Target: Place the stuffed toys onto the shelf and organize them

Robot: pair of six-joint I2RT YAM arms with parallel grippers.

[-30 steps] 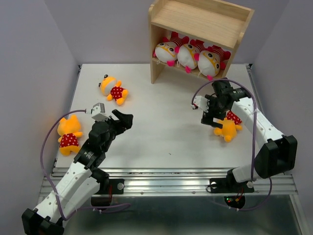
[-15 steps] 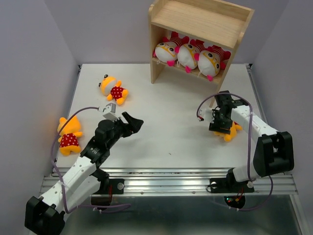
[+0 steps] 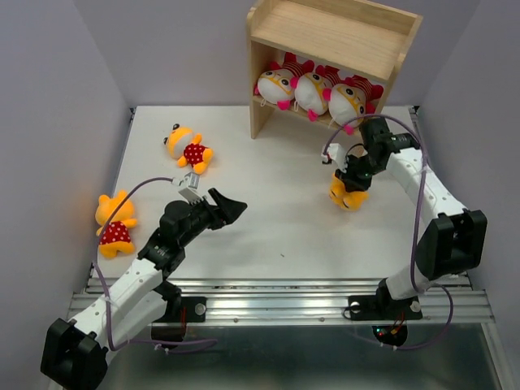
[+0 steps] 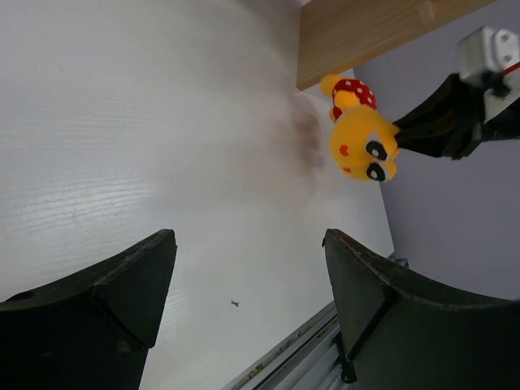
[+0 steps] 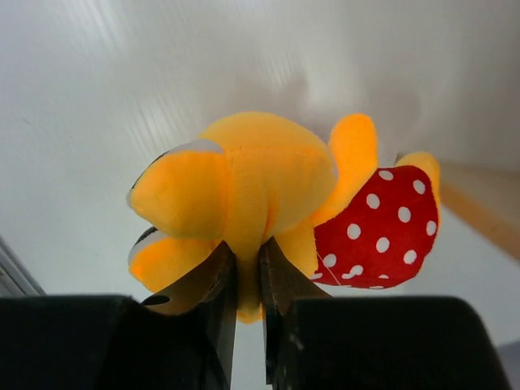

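Observation:
The wooden shelf (image 3: 333,36) stands at the back, with three striped stuffed toys (image 3: 313,91) on its lower tier. My right gripper (image 3: 356,179) is shut on an orange toy (image 3: 347,195) in a red dotted dress and holds it just above the table, in front of the shelf. In the right wrist view the gripper (image 5: 248,268) pinches a fold of that toy (image 5: 260,175). My left gripper (image 3: 233,206) hangs open over the middle of the table, nothing between its fingers (image 4: 248,236). Two more orange toys lie at the left, one far (image 3: 188,149) and one near (image 3: 114,223).
The left wrist view looks across the table to the held toy (image 4: 363,145), the shelf's side panel (image 4: 366,36) and the right arm (image 4: 455,114). A metal rail (image 3: 284,296) runs along the near table edge. Grey walls close in left, right and back.
My right gripper has shut on the orange toy at the right and carried it up and leftward toward the shelf. My left arm has reached a little further right, still open.

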